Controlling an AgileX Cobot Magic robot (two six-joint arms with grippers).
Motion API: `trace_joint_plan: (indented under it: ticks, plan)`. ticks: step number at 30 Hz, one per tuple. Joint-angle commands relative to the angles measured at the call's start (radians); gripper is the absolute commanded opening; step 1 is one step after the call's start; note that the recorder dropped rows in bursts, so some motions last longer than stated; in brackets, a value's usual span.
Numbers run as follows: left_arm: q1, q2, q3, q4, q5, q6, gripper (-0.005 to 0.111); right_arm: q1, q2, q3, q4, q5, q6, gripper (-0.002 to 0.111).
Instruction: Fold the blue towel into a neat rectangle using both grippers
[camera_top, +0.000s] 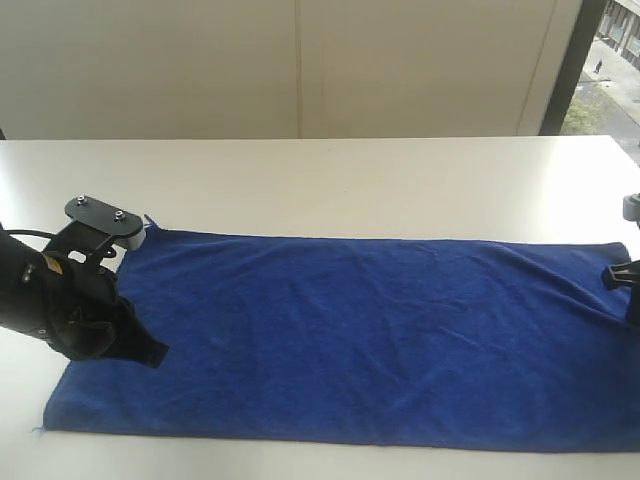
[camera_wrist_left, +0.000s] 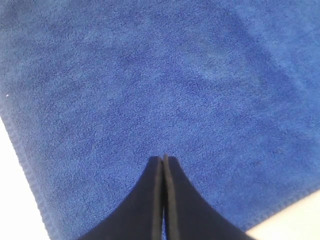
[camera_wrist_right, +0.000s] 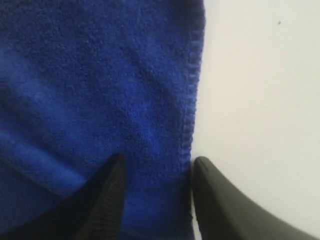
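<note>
The blue towel (camera_top: 350, 340) lies spread flat and lengthwise on the white table (camera_top: 300, 180). My left gripper (camera_top: 150, 352) hangs over the towel's left end, its black fingers pressed together with nothing between them. The left wrist view shows that shut tip (camera_wrist_left: 163, 159) over plain blue cloth (camera_wrist_left: 150, 75), with the hem off to one side. At the towel's right end my right gripper (camera_top: 625, 275) is only partly in view. In the right wrist view it (camera_wrist_right: 157, 165) stands open across the towel's hem (camera_wrist_right: 189, 115): one finger over the cloth (camera_wrist_right: 90, 75), the other over bare table.
Bare white table (camera_wrist_right: 260, 100) extends behind the towel and past its right hem. A pale wall (camera_top: 300, 60) runs along the far edge, with a window (camera_top: 612, 60) at the top right. The towel's near hem lies close to the table's front edge.
</note>
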Motion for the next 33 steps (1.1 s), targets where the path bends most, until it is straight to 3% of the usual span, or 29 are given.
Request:
trace_joint_plan:
  ticks: [1, 22, 30, 33]
  plan:
    - [-0.005, -0.011, 0.01, -0.011, 0.005, 0.006, 0.0, -0.005, 0.002, 0.006, -0.012, 0.046, -0.008, 0.041]
    - [-0.005, -0.011, 0.01, -0.011, 0.01, 0.014, 0.0, -0.005, -0.037, -0.036, -0.041, 0.068, 0.039, 0.041]
    - [-0.005, -0.011, 0.01, -0.011, 0.018, 0.014, 0.0, -0.005, -0.029, -0.039, -0.033, -0.078, 0.039, 0.041]
    - [-0.005, -0.011, 0.01, -0.011, 0.018, 0.014, 0.0, -0.002, -0.026, -0.048, 0.026, -0.14, 0.026, 0.03]
